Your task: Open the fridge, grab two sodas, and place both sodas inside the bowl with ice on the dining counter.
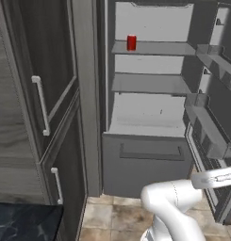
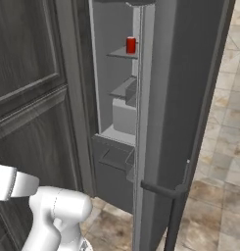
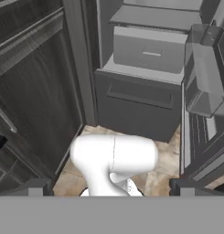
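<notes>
Now we hold our fingers (image 3: 111,191) spread wide and empty, low by the fridge (image 1: 150,117) drawer; the upright red can (image 1: 131,43) stands well above on a shelf.

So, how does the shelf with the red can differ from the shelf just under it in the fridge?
The upper shelf carries the red can near its left end, while the lower shelf looks bare. The upper shelf sits high in the fridge, and the lower shelf is closer to the drawer. Both are flat, grey and about equally wide.
</notes>
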### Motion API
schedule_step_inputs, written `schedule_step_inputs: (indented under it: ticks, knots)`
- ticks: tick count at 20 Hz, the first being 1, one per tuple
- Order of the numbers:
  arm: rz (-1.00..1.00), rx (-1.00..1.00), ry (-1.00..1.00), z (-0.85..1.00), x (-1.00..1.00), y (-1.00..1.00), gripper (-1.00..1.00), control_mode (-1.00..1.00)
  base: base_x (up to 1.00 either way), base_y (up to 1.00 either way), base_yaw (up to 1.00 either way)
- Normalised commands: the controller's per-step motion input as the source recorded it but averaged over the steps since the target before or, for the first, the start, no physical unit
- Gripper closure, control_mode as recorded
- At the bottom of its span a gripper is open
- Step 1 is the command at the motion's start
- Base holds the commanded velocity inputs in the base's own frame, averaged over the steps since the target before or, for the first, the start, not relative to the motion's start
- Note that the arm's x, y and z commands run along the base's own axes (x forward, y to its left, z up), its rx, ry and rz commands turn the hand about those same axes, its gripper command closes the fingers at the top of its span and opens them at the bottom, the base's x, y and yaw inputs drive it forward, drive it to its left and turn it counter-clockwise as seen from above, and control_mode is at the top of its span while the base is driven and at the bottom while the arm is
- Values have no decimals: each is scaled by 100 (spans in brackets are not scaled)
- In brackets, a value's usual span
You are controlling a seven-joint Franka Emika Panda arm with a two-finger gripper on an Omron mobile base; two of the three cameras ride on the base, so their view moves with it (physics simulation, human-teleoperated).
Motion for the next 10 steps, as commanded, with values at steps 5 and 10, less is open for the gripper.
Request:
schedule_step_inputs:
  ticks: [5,10]
  knots:
    - [0,0,0,0,0,0,-100,100,46,20,-18]
    - [0,0,0,0,0,0,-100,100,46,30,-19]
